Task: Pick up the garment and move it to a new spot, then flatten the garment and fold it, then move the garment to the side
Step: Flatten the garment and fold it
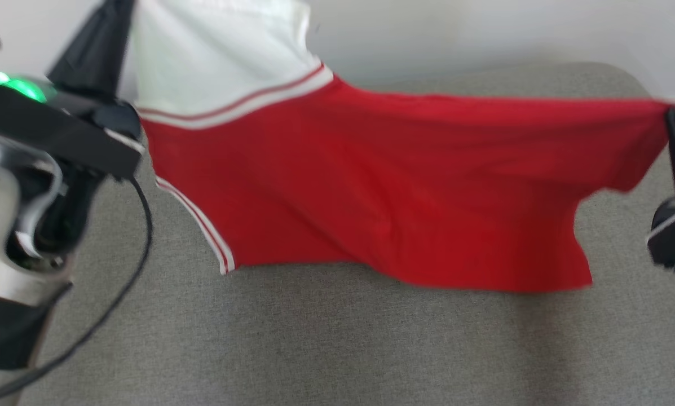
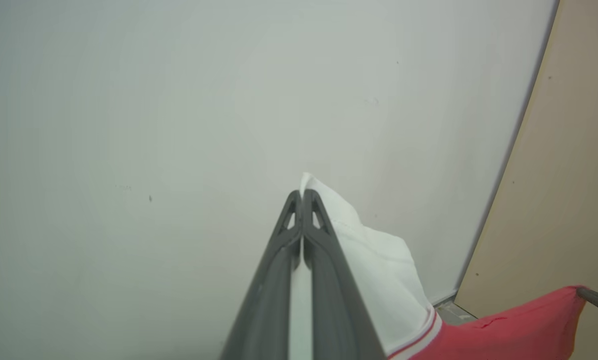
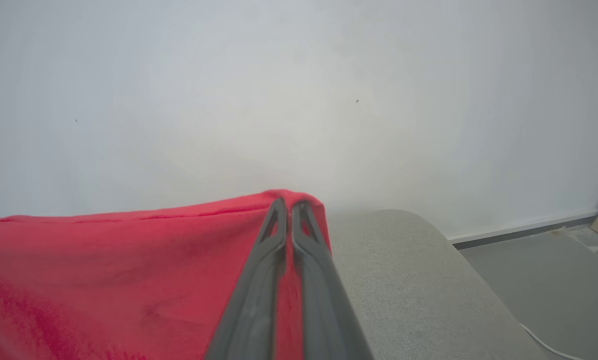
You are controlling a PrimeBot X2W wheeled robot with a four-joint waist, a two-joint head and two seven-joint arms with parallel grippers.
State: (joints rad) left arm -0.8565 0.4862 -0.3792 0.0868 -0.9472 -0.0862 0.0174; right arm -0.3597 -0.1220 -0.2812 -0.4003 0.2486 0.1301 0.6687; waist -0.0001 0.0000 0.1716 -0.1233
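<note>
Garment (image 1: 371, 186), red with a white part, hangs in the air. It is pulled wide between the two hands, above the grey cushion (image 1: 337, 349). The left hand (image 2: 301, 197) is pressed tight on a white corner. The right hand (image 3: 289, 205) is pressed tight on a red corner on the other side. The bottom edge of the garment hangs loose near the cushion; I cannot tell if it touches.

I think the job now is to lay it down flat, and some things could go wrong. Each hand pinches only a small bit of cloth. A hard pull apart could make a corner slip out, and that side would fall in a heap. If one hand goes down faster than the other, the cloth could land bunched up or folded over. The wall (image 3: 299, 100) looks close behind, so some cloth could slide off the back of the cushion.
</note>
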